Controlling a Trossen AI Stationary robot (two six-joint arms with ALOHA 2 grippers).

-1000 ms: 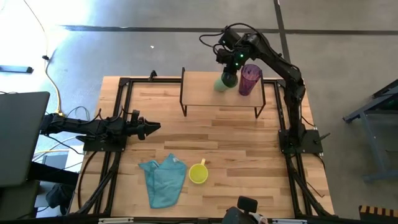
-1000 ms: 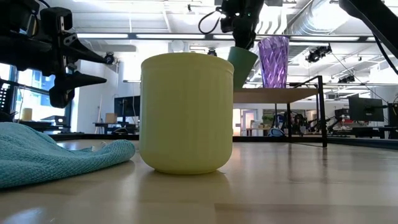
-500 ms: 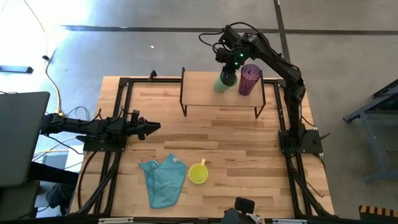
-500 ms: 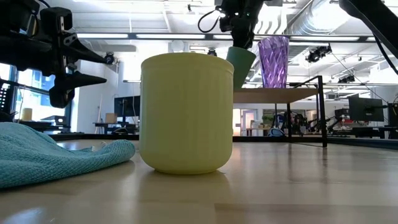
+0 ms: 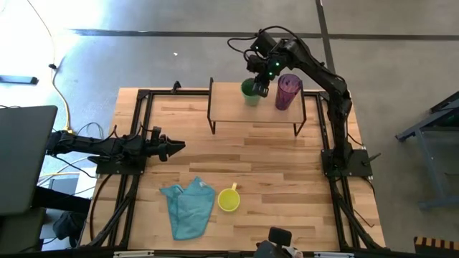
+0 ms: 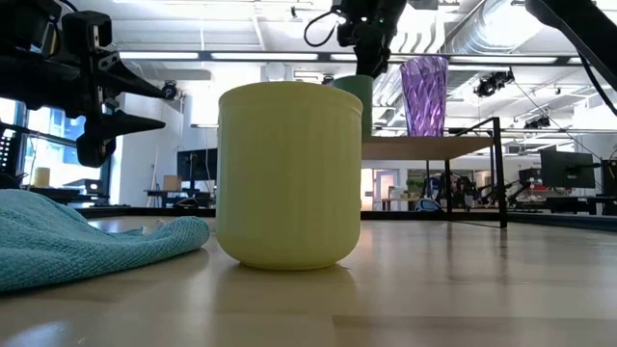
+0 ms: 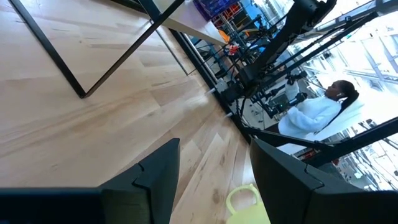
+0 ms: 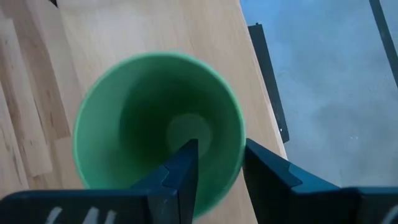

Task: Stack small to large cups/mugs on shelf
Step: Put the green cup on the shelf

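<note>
Green plastic shows at the far end of the bench: the green cup (image 5: 249, 92) stands upright on the shelf (image 5: 237, 107), near its middle, mouth open upward. The right gripper (image 5: 259, 80) is at the cup's rim; in the right wrist view one finger (image 8: 180, 171) reaches down inside the cup (image 8: 158, 127) and the other sits outside its wall, so the jaws straddle the rim but are not closed on the wall of the green cup. In the low view this gripper (image 6: 369, 60) comes down from above onto the cup (image 6: 355, 92), most of which is hidden behind the yellow mug.

Just to the right of the green cup on the same shelf stands the purple tumbler (image 5: 287, 92), upright and taller, close beside the cup but apart from it; it shows clearly in the low view (image 6: 424, 94).

The yellow mug (image 5: 229, 200) rests on the bench (image 5: 272, 165) at the near side, handle pointing toward the far side, well apart from the shelf. The teal cloth (image 5: 187, 208) lies crumpled just left of it.

The left gripper (image 5: 172, 147) waits low over the left part of the bench, pointing right, its jaws apart with nothing between them, as the left wrist view confirms (image 7: 214, 180).
</note>
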